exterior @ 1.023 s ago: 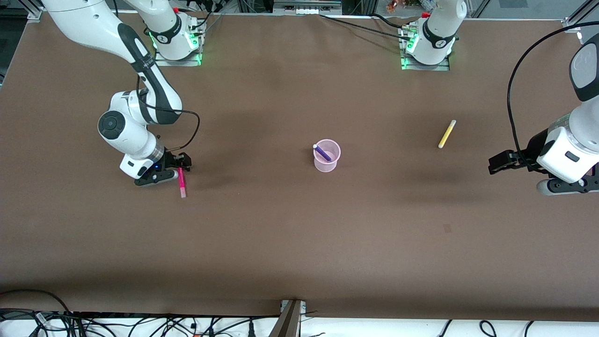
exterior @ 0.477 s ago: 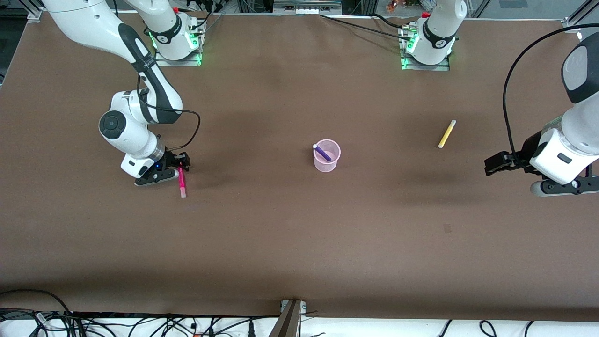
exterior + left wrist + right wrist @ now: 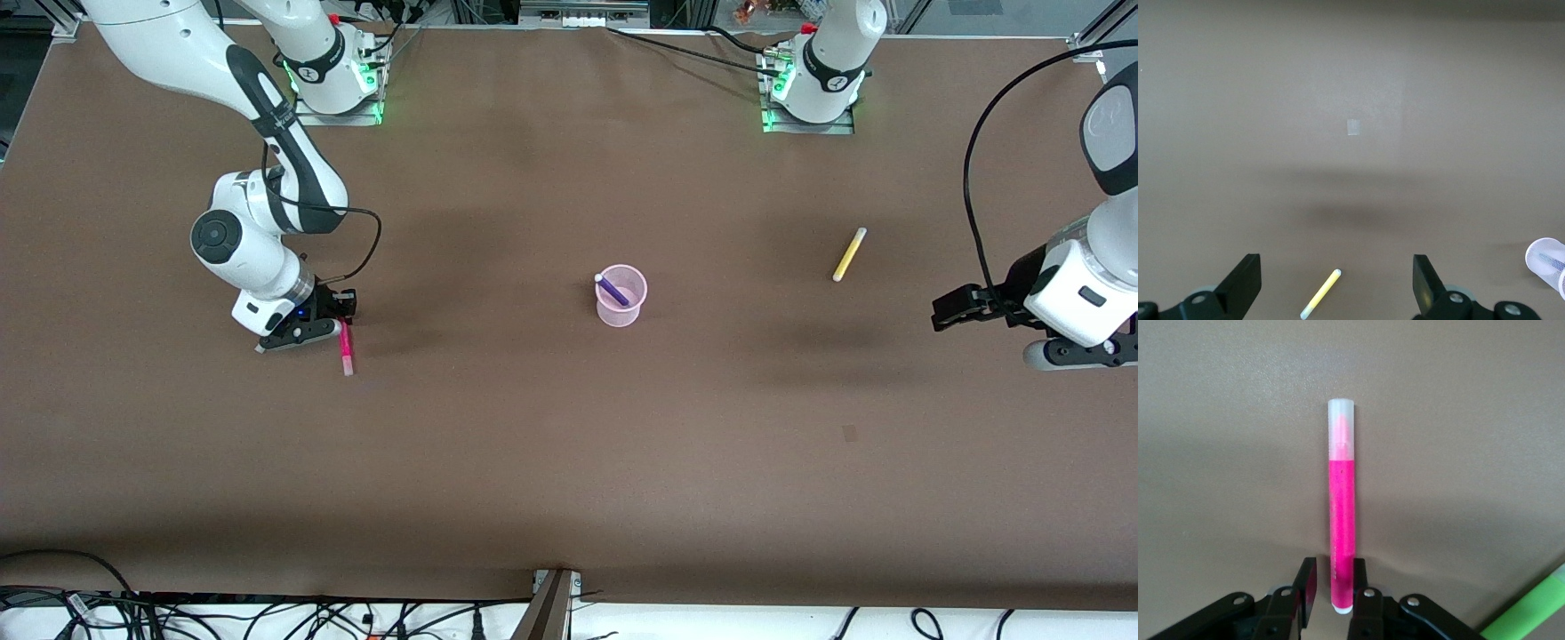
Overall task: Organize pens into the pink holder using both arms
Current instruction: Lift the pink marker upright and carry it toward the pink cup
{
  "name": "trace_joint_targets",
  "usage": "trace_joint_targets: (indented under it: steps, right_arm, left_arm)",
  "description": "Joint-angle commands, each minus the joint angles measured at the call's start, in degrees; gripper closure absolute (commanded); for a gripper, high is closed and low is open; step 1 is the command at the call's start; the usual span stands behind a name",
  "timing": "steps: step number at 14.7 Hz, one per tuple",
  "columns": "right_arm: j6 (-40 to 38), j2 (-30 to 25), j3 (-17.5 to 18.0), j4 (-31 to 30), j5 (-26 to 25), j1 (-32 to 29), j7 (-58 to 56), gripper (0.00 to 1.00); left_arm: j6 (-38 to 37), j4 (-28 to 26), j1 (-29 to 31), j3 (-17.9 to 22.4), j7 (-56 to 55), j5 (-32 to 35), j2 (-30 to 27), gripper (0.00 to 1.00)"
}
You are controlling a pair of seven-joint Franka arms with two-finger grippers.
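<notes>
I see a matt brown surface (image 3: 569, 462), paper-like. The pink holder (image 3: 621, 298) looks like translucent plastic; the magenta pen (image 3: 1341, 520) is smooth plastic with a frosted cap.

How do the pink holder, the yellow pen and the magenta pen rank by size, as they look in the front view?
1. Pink holder, clearly the largest.
2. Yellow pen and magenta pen: they look about alike, and the right hand covers one end of the magenta pen, so I do not rank them.

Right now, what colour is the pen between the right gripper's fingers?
Magenta-pink with a pale clear cap; the pen shows best in the right wrist view, in the right gripper.
</notes>
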Motion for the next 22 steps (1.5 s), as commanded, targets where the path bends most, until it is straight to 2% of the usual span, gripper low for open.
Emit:
trace_joint_targets:
  steps: [1, 6, 7, 8, 9, 10, 13, 16, 19, 22]
  right_arm:
    - [1.8, 0.1, -0.1, -0.8, 0.7, 0.0, -1.1, 0.69]
    - [3.7, 1.7, -0.2, -0.9, 0.7, 0.0, -1.1, 0.70]
    - [3.6, 1.6, -0.2, -0.9, 0.7, 0.0, -1.1, 0.74]
    - [3.6, 1.6, -0.2, -0.9, 0.6, 0.0, -1.2, 0.83]
    - [3.5, 1.6, -0.2, -0.9, 0.6, 0.0, -2.2, 0.96]
    - [3.2, 1.7, -0.2, -0.8, 0.7, -0.1, -2.7, 1.00]
    - [1.4, 1.1, -0.2, -0.2, 0.6, 0.2, -2.4, 1.00]
    - [-11.2, -0.5, -0.1, 5.0, 0.7, 0.2, 0.0, 1.00]
    - [-28.4, -0.6, 0.1, 15.1, 0.6, 1.5, 6.6, 1.00]
    - [-41.3, 0.6, 0.1, 25.0, 0.8, 4.0, 14.6, 1.00]
  left_arm:
    - [2.7, -6.7, -2.6, 2.7, 1.6, -1.2, -5.8, 0.00]
    - [5.1, -14.8, -3.1, 2.8, 4.6, -1.2, -12.3, 0.00]
    - [4.9, -15.0, -3.1, 2.8, 5.1, -1.2, -12.4, 0.00]
    - [4.6, -15.4, -3.1, 2.8, 6.4, -1.2, -12.7, 0.00]
    - [4.7, -16.8, -3.1, 2.8, 7.1, -1.2, -13.8, 0.00]
    - [4.8, -17.7, -3.1, 2.8, 7.2, -1.2, -14.6, 0.00]
    - [4.9, -18.2, -2.4, 2.8, 7.1, -1.3, -15.2, 0.00]
    - [5.3, -17.6, -1.8, 2.8, 7.2, -1.5, -14.7, 0.00]
    - [6.2, -17.7, -1.8, 2.8, 7.2, -1.6, -14.6, 0.00]
    - [6.4, -17.8, -1.7, 2.8, 7.0, -1.9, -14.2, 0.00]
